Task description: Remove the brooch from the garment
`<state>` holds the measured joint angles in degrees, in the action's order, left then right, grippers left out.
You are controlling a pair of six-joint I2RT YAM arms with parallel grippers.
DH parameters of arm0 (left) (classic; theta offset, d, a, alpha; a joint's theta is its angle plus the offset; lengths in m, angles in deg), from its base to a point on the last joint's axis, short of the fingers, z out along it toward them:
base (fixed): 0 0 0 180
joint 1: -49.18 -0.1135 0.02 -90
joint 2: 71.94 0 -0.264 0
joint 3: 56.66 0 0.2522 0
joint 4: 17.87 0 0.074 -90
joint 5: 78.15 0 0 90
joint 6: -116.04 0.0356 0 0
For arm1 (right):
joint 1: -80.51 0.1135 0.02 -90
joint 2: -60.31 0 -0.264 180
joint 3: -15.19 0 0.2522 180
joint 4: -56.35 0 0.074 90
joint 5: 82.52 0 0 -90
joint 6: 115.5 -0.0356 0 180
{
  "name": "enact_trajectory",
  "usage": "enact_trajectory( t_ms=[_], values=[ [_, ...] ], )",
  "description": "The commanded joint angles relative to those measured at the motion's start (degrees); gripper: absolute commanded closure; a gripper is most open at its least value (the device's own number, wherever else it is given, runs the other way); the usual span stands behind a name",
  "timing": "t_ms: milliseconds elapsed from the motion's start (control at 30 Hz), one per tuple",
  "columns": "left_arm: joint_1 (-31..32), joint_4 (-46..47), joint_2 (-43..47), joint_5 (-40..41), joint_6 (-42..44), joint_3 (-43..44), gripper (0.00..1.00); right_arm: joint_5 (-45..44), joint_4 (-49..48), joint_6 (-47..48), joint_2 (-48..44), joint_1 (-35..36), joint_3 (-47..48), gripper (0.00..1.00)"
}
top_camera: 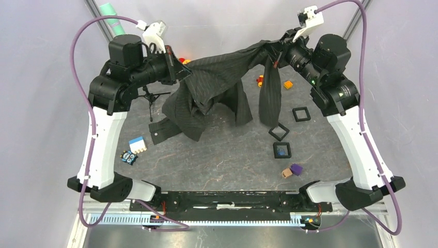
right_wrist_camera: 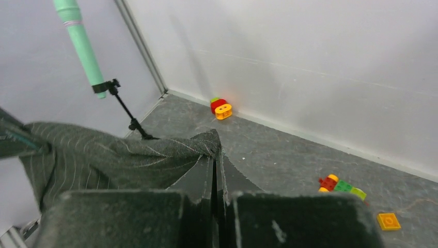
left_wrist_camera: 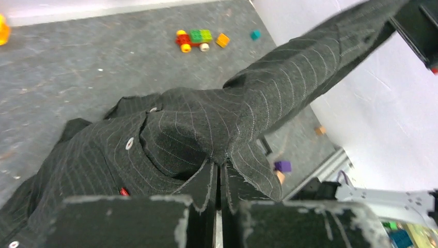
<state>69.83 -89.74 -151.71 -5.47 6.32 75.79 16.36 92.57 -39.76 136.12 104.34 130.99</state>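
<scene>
The garment (top_camera: 222, 77), a dark pinstriped shirt, hangs stretched in the air between both grippers, its lower parts drooping to the table. My left gripper (top_camera: 185, 70) is shut on its left end; the left wrist view shows the fingers (left_wrist_camera: 221, 168) pinching a fold of the cloth (left_wrist_camera: 206, 119), with white buttons (left_wrist_camera: 129, 143) and a red tag (left_wrist_camera: 124, 191) nearby. My right gripper (top_camera: 276, 51) is shut on the right end (right_wrist_camera: 214, 155) of the shirt (right_wrist_camera: 103, 155). No brooch shows on the cloth. A tiny dark-blue object (top_camera: 280, 151), perhaps the brooch, lies inside a black square frame.
Three black square frames (top_camera: 301, 113) (top_camera: 279, 131) (top_camera: 282, 156) lie at the right. Purple and tan blocks (top_camera: 292, 170), a blue-white block (top_camera: 137, 144), toy bricks (top_camera: 288, 84) (right_wrist_camera: 341, 185) lie around. A mint-green tube on a small tripod (right_wrist_camera: 82, 46) stands at the back left.
</scene>
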Motion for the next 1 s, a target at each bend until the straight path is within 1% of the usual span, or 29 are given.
enact_trajectory(
  t_ms=[0,67,133,233,267,300,333,400,433,467,533,600,667,733,800,867,967],
  values=[
    [-0.59,3.38,-1.9,-9.4,-0.79,4.43,0.98,-5.03,-0.28,0.21,2.35,-0.64,8.33,1.0],
    [-1.79,1.64,-7.89,-7.53,-0.84,11.17,0.98,-4.98,-0.23,-0.2,5.34,-0.66,10.79,1.0],
    [-4.27,-1.38,-15.1,-6.51,-1.32,19.79,0.98,-3.4,-1.89,-1.39,7.62,-0.66,10.79,1.0],
    [-8.63,-1.88,-23.77,-9.22,-4.13,31.11,0.98,-1.06,-4.78,-3.08,10.17,-0.63,10.72,1.0],
    [-9.77,-0.9,-24.88,-10.6,-5.29,33.32,0.98,-0.52,-5.34,-3.43,10.46,-0.66,10.72,1.0],
    [-10.29,0.54,-24.87,-12.75,-6.06,33.26,0.98,-0.54,-5.6,-3.55,10.42,-0.64,10.72,1.0],
    [-10.33,3.0,-23.58,-15.43,-7.03,30.95,0.98,-0.74,-5.56,-3.42,10.19,-0.75,10.53,1.0],
    [-10.16,8.62,-19.51,-21.79,-10.19,21.22,0.98,-1.14,-5.27,-2.66,8.63,-0.87,8.38,1.0],
    [-9.39,9.92,-17.01,-23.63,-10.42,15.19,0.98,-1.84,-4.49,-2.42,7.12,-0.9,6.12,1.0],
    [-8.08,9.88,-14.63,-23.38,-8.93,9.91,0.98,-3.36,-3.36,-2.44,5.79,-0.98,3.79,1.0],
    [-3.33,9.68,-8.6,-18.38,-4.73,-3.48,0.98,-4.62,-0.17,-3.55,2.61,-0.99,-3.5,1.0],
    [0.93,10.32,-3.53,-12.27,-2.26,-18.59,0.98,-3.38,3.29,-5.14,-0.21,-0.98,-12.26,1.0],
    [4.26,14.37,-0.02,-10.81,-2.32,-32.06,0.98,-0.31,4.06,-6.16,-3.22,-0.91,-23.52,1.0],
    [7.74,18.22,1.32,-8.69,-2.5,-43.13,0.98,1.89,1.32,-7.22,-6.94,-0.38,-34.95,1.0],
    [11.49,21.41,0.89,-5.84,-3.0,-51.95,0.98,2.02,-1.63,-7.6,-10.65,1.28,-44.32,1.0],
    [14.81,26.7,-0.17,-5.57,-4.92,-60.96,0.98,0.7,-1.98,-7.2,-12.91,3.33,-51.03,1.0],
    [19.25,32.82,-2.06,-4.17,-7.33,-69.22,0.98,0.04,-2.55,-7.26,-14.81,6.07,-58.51,1.0]
  ],
)
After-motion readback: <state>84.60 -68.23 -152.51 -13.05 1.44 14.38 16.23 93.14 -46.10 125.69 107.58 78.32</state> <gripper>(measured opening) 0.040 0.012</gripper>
